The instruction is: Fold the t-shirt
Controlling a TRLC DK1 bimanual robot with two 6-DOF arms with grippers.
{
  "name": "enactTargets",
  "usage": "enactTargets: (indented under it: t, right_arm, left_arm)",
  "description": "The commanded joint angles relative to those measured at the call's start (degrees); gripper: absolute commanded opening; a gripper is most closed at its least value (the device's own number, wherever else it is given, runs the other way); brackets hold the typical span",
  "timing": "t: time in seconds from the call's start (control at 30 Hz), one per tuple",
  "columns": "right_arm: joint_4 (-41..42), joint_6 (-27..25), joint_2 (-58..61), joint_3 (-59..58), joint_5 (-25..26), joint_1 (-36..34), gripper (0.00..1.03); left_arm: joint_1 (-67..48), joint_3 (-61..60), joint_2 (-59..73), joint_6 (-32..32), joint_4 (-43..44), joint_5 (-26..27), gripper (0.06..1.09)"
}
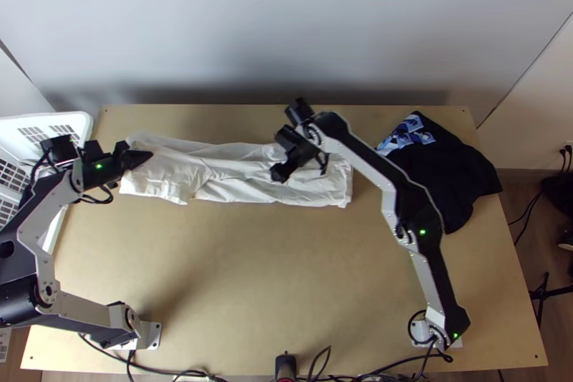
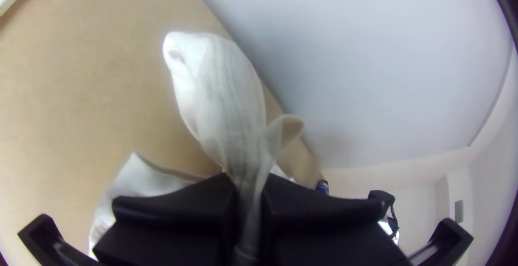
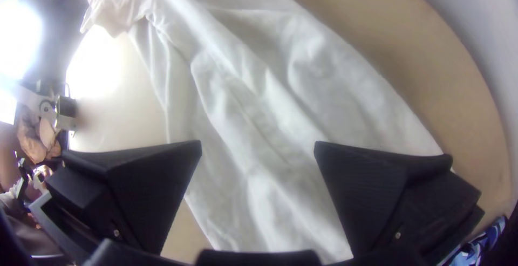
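In the top view the white t-shirt (image 1: 236,170) lies as a long, wrinkled strip across the back of the table. My left gripper (image 1: 147,156) is at the strip's left end. The left wrist view has my left gripper (image 2: 248,190) shut on a bunched part of the shirt (image 2: 226,99), which rises between its fingers. Toward the strip's right part, my right gripper (image 1: 301,167) stands over the cloth. Seen from the right wrist, my right gripper (image 3: 258,150) is open, with the wrinkled shirt (image 3: 259,109) below and between its spread fingers.
A dark t-shirt with a blue and white print (image 1: 444,167) lies at the table's right back. A white slatted basket (image 1: 43,131) stands at the left edge. The wall runs along the table's back edge. Cables lie along the near edge.
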Motion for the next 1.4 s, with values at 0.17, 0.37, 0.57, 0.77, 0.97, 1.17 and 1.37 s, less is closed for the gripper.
enactTargets:
  t: [0.17,0.37,0.57,0.77,0.97,1.17,1.37]
  right_arm:
    - [4.73,0.0,-13.9,-14.51,0.04,-5.0,0.97]
    - [7.01,0.17,-18.03,-20.57,0.56,-6.41,0.97]
    - [8.86,0.79,-21.11,-25.32,0.83,-8.26,0.97]
    - [9.39,0.79,-24.53,-28.92,0.92,-12.39,0.97]
    - [10.26,0.35,-27.17,-32.88,0.92,-15.73,0.97]
    - [10.62,0.17,-28.4,-34.11,1.0,-18.1,0.97]
    - [10.7,0.17,-29.9,-34.55,1.0,-20.74,0.97]
  left_arm:
    - [4.04,3.72,1.28,9.75,-11.31,-2.5,0.09]
    - [-3.34,9.52,-0.57,5.97,-11.92,-3.64,0.09]
    - [-13.54,15.94,-0.57,2.99,-11.92,-6.19,0.09]
    - [-22.68,20.42,2.16,0.35,-11.74,-8.56,0.09]
    - [-30.5,25.52,6.2,-1.76,-11.39,-10.76,0.09]
    - [-37.44,30.44,11.38,-3.69,-11.22,-11.81,0.09]
    - [-43.16,35.1,18.42,-5.28,-10.69,-13.22,0.09]
